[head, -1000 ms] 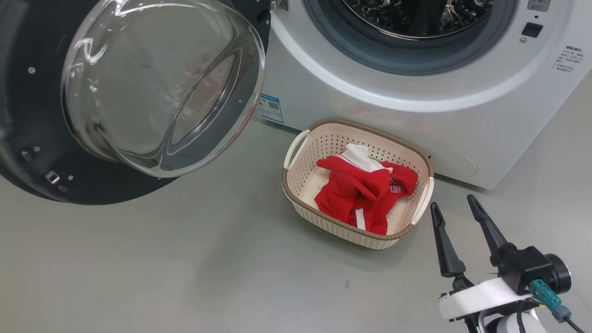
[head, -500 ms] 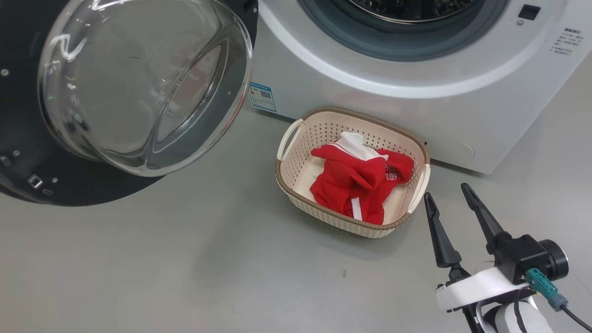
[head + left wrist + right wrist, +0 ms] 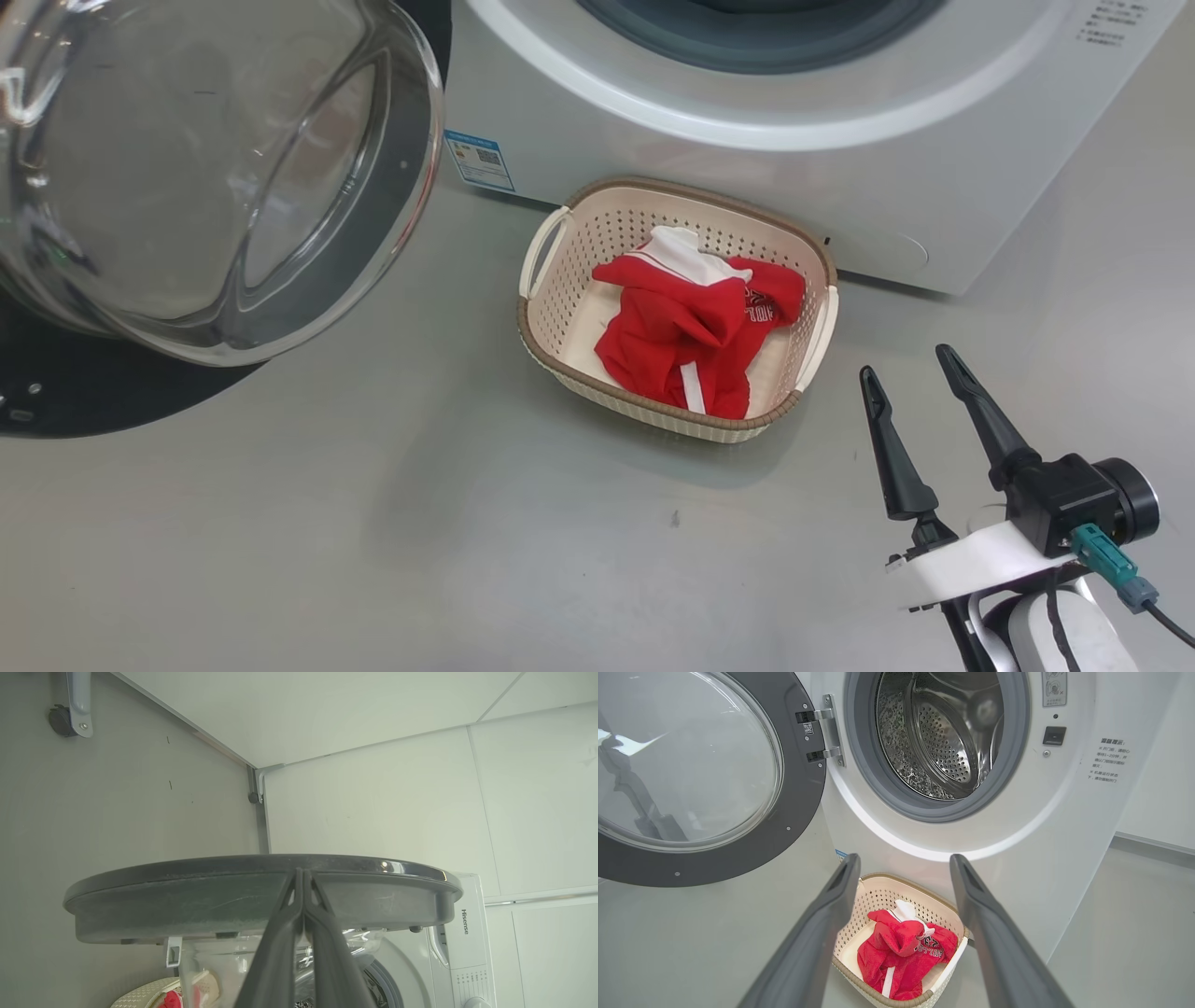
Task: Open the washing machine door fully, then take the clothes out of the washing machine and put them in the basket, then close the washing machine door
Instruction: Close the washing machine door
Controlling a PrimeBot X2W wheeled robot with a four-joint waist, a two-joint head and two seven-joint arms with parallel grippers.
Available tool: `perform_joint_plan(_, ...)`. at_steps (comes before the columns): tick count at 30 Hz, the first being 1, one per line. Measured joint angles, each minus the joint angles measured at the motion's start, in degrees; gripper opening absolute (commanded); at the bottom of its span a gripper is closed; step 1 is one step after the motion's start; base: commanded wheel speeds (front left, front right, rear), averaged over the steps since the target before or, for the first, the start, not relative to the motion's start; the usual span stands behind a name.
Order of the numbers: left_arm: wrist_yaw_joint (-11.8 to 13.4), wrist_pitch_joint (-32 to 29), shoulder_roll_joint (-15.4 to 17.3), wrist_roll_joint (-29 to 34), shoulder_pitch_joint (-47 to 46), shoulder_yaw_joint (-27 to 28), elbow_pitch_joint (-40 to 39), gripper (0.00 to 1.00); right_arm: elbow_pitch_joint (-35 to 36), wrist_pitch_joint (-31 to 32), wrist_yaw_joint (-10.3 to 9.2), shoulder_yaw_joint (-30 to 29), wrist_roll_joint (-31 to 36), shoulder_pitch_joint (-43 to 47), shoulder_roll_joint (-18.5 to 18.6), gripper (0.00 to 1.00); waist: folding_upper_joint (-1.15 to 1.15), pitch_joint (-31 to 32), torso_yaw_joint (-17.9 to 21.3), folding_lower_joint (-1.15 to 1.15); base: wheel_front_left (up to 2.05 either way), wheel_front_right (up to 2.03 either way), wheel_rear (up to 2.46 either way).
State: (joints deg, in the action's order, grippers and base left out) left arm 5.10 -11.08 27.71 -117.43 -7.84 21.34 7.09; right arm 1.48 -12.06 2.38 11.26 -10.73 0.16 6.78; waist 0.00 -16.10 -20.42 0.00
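The white washing machine [image 3: 747, 177] stands at the back, its steel drum [image 3: 943, 742] with no clothes showing inside. The washing machine door [image 3: 187, 168] is swung open to the left, its glass bowl bulging toward me. In front of the machine sits the cream basket [image 3: 693, 186] with the red clothes [image 3: 672, 336] in it. My right gripper [image 3: 906, 363] hovers open over the floor, right of the basket, holding nothing. In the left wrist view my left gripper [image 3: 302, 872] is shut, its tips at the rim of the door [image 3: 187, 905] seen edge-on.
Grey floor [image 3: 420, 523] spreads in front of the basket and under the door. A blue sticker [image 3: 479, 160] marks the machine's lower front. White wall panels [image 3: 373, 802] and a metal bracket [image 3: 77, 704] lie beyond the door.
The head camera has moved, so the machine, basket and door have slid up and left in the picture. The right gripper stays open and the clothes lie unchanged in the basket.
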Motion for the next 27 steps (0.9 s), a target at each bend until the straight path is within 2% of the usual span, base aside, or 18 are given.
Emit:
perform_joint_plan(12, 0.23, 0.63, 0.42, -0.42, -4.47, 1.55, 6.51, 0.0, 0.63, 0.15, -0.02, -0.97, 0.22, -0.91, 0.78, 1.0, 0.0, -2.82, 1.66, 0.0, 0.0, 0.0, 0.0)
perform_joint_plan(27, 0.14, -0.18, 2.05, -0.36, -7.71, -0.26, 11.05, 0.0, 0.75, 0.65, 0.0, -1.09, 0.22, -1.29, 1.26, 1.0, 0.0, -3.76, 1.69, 0.0, 0.0, 0.0, 0.0)
